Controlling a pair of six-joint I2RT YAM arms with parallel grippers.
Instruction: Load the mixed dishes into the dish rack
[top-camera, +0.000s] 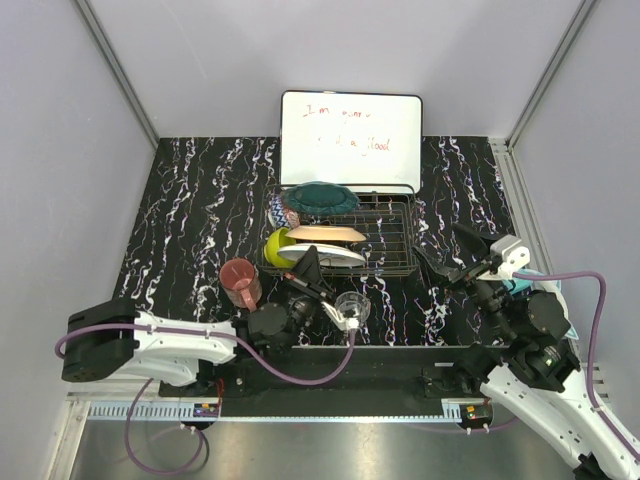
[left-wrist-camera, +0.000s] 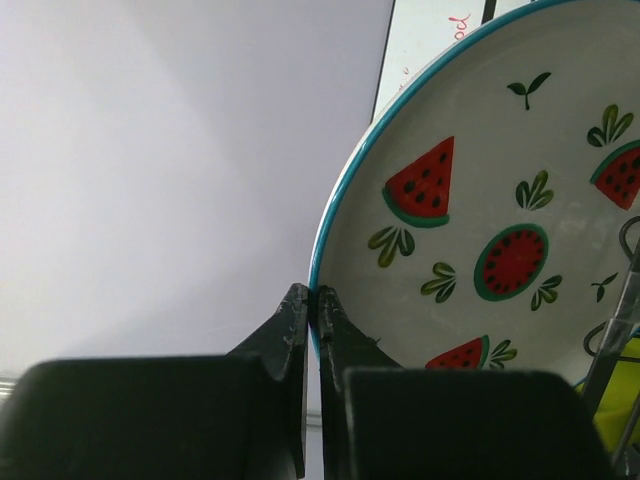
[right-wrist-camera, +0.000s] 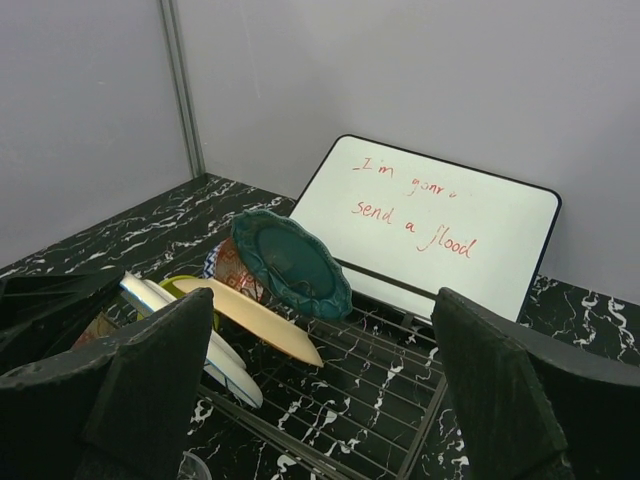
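The dish rack (top-camera: 392, 243) holds a teal plate (top-camera: 320, 197), a red patterned bowl (top-camera: 281, 211), a peach plate (top-camera: 325, 233), a lime-green bowl (top-camera: 274, 246) and the white plate with red slices (top-camera: 327, 255), all leaning at its left end. My left gripper (top-camera: 308, 270) is shut on the near rim of the white plate (left-wrist-camera: 480, 200); its jaws pinch the blue edge (left-wrist-camera: 313, 300). A pink mug (top-camera: 240, 282) and a clear glass (top-camera: 352, 307) stand on the table in front of the rack. My right gripper (top-camera: 450, 256) is open and empty, right of the rack (right-wrist-camera: 400, 400).
A white whiteboard (top-camera: 350, 140) with red writing leans behind the rack. Grey walls close in the table on three sides. The right half of the rack is bare wire. The right wrist view shows the teal plate (right-wrist-camera: 290, 262) and peach plate (right-wrist-camera: 255, 315).
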